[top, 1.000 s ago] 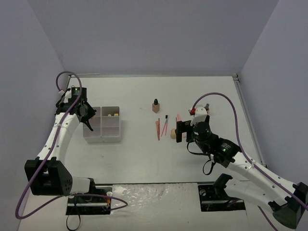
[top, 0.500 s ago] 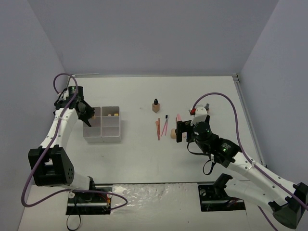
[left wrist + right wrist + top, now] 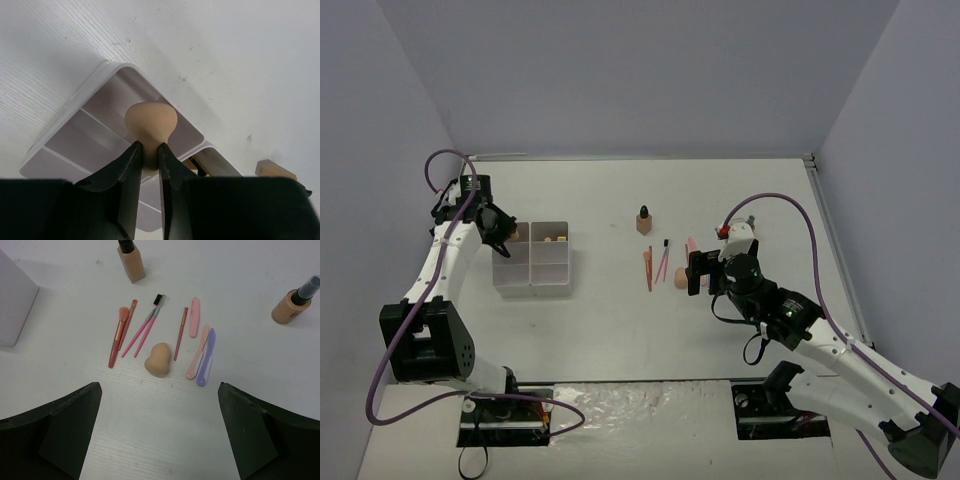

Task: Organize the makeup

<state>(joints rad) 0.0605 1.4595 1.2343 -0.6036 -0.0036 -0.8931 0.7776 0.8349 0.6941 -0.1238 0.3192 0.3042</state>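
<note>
Left gripper [image 3: 149, 148]: fingers closed on the narrow end of the held sponge [image 3: 150, 120], one pad on each side, the bulb sticking out past the tips. Directly beyond the tips is the corner compartment of the white organizer [image 3: 114, 65], with the sponge hanging over it; cannot tell if it touches the floor. Past the right-hand finger, the next compartment holds small dark and gold items, too hidden to name. Right gripper [image 3: 157, 387]: fingers spread wide, holding nothing, hovering above the table [image 3: 150, 440]. Just ahead between the two fingers lies the loose sponge [image 3: 158, 360]. Beside it toward the left finger are the two pink brushes [image 3: 145, 330] and the orange brush [image 3: 119, 332]; toward the right finger are the red stick [image 3: 180, 332], pink stick [image 3: 194, 323], peach stick [image 3: 199, 352] and lilac stick [image 3: 207, 357]. Farther ahead stands the square tan bottle [image 3: 132, 262]; far out past the right finger is the round tan bottle [image 3: 292, 304].
</note>
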